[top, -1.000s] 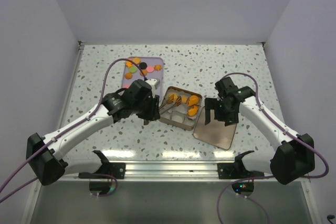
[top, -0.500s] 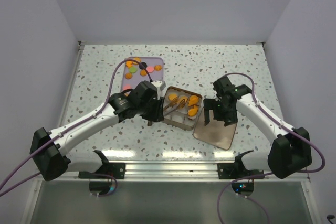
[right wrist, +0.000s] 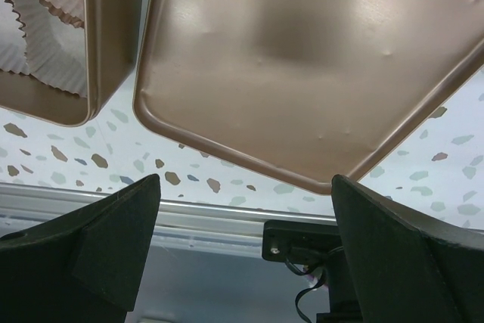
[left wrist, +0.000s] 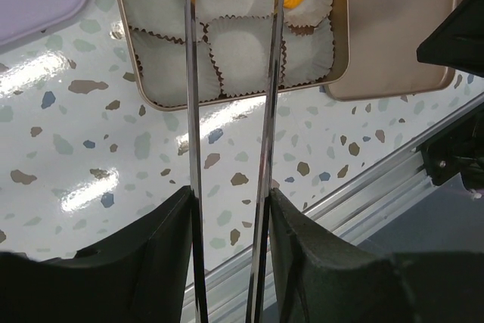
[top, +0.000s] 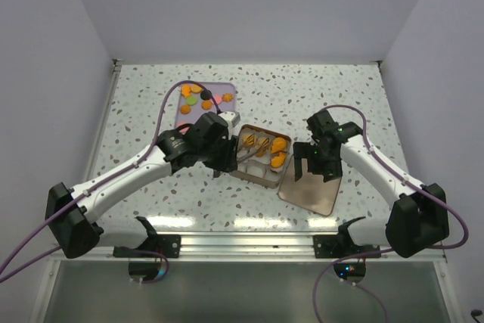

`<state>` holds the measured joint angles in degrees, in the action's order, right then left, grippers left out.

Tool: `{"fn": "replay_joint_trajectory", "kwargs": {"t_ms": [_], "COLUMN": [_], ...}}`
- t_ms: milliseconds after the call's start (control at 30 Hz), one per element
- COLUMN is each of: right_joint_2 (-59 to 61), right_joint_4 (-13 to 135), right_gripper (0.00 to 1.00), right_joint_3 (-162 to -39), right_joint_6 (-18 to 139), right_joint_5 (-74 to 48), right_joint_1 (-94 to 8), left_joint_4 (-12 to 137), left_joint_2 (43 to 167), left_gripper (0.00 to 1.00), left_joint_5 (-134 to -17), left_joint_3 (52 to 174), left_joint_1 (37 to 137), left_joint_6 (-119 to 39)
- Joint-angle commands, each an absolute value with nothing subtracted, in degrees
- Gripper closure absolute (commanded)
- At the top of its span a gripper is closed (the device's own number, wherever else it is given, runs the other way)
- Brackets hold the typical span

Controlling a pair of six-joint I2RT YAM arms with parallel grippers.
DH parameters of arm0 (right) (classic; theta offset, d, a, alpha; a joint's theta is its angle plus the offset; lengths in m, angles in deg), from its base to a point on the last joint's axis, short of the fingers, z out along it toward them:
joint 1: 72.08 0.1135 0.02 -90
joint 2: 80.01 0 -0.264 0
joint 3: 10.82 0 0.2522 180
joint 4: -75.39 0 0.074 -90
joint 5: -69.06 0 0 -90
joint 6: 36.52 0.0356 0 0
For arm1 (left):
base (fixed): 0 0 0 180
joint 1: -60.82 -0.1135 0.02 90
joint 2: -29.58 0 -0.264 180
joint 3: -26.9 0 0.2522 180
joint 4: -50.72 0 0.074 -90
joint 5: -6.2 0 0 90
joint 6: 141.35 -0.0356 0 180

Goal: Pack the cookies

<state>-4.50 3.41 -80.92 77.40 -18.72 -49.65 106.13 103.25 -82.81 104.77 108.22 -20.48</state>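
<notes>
Speckled surface (top: 340,96): one purple tray (top: 221,88) with one black cookie (top: 204,96), one tin (right wrist: 113,28), one lid (top: 310,191); left tool (top: 242,150) slightly apart, right tool (top: 315,169) wide.

The left arm (top: 125,178) reaches diagonally toward mid-frame, and the left gripper (top: 242,149) holds its slim jaws narrowly parted. The right arm (top: 378,168) bends inward, and the right gripper (top: 314,170) has its jaws spread wide.
</notes>
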Motion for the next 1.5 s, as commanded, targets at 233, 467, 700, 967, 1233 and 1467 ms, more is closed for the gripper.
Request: {"fn": "replay_joint_trajectory", "kwargs": {"t_ms": [233,467,700,967,1233,1467], "right_joint_2": [-6.3,-7.8,-8.6,-10.8,-14.1,-15.8], "right_joint_4": [3.4,4.0,4.0,1.7,-2.1,-5.5], "right_gripper": [0.01,0.01,0.01,0.01,0.01,0.01], "right_joint_3": [-82.6,-80.5,-79.5,-80.4,-82.3,-83.1], "right_joint_6": [77.4,78.4,78.4,80.2,82.3,82.1], "right_joint_5": [-20.0,-18.4,-14.9,-14.8,-16.0,-19.0], "right_joint_1": [-49.8,-49.8,-49.8,-49.8,-49.8,-49.8], "left_joint_4": [114.6,119.2,120.7,117.5,117.1,116.9], "left_joint_2": [101.9,101.5,106.1,119.6,128.2,132.8], "left_gripper": [0.52,0.52,0.51,0.51,0.51,0.52], "left_joint_5": [-92.6,-92.6,-93.1,-91.6,-91.8,-90.2], "left_joint_3": [117.0,117.1,118.2,124.7,129.7,132.9], "left_joint_1": [106.7,96.8,88.8,84.1,81.7,80.3], "left_joint_6": [-21.9,-23.4,-23.6,-26.7,-28.3,-30.1]}}
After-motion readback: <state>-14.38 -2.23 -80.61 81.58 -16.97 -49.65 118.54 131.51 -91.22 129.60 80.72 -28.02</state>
